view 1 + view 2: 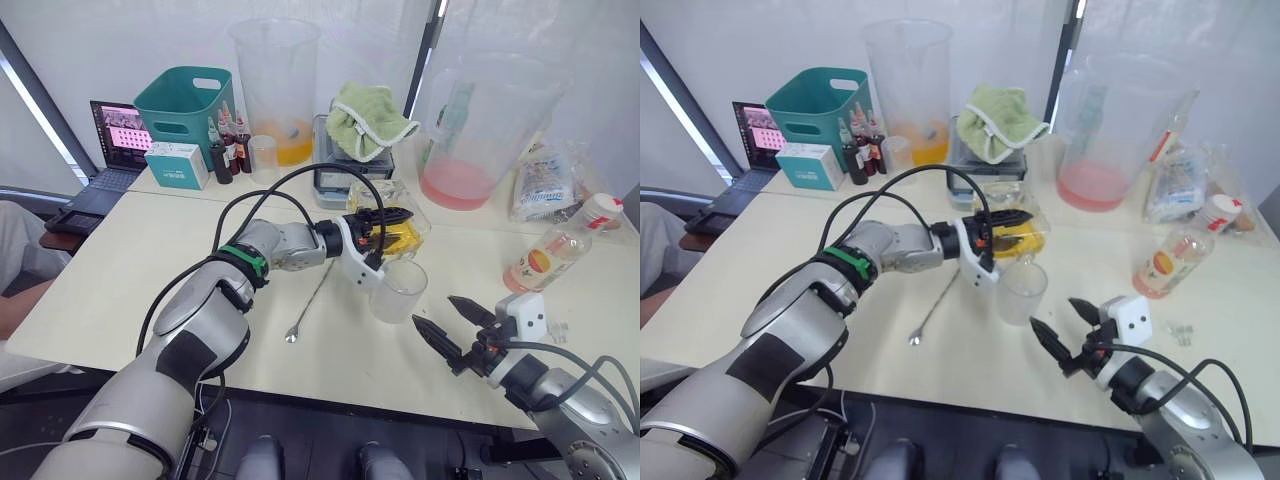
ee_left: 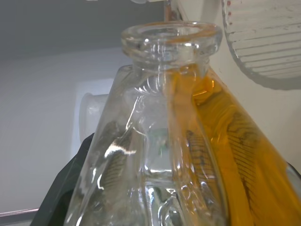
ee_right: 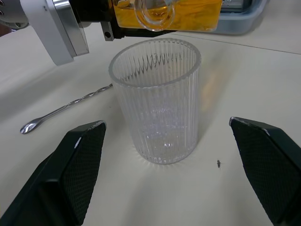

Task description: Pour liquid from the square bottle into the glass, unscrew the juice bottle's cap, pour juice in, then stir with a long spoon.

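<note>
While nearest on the right, right gripper (image 1: 452, 322) hovers low over the table (image 1: 120, 290), jaws spread wide, nothing between them. Just beyond it, the glass (image 1: 399, 291) stands upright, looking empty. Left of the glass, the spoon (image 1: 309, 300) lies flat, bowl toward the near edge. Directly behind and above the glass, left gripper (image 1: 392, 222) clamps the square bottle (image 1: 398, 232), tipped on its side, open neck hanging over the rim, orange liquid pooled along its low side; stopper off. Farther right, the juice bottle (image 1: 545, 257) stands upright, cap (image 1: 603, 212) on top, beside a plastic bag (image 1: 545, 182). Along the far edge, left to right: laptop (image 1: 112, 150), teal basket (image 1: 186, 102), white box (image 1: 176, 165), dark dropper bottles (image 1: 229, 145), tall pitcher (image 1: 277, 88), green cloth (image 1: 368, 120) on a scale (image 1: 335, 183), wide pitcher (image 1: 483, 125) with pink liquid.
</note>
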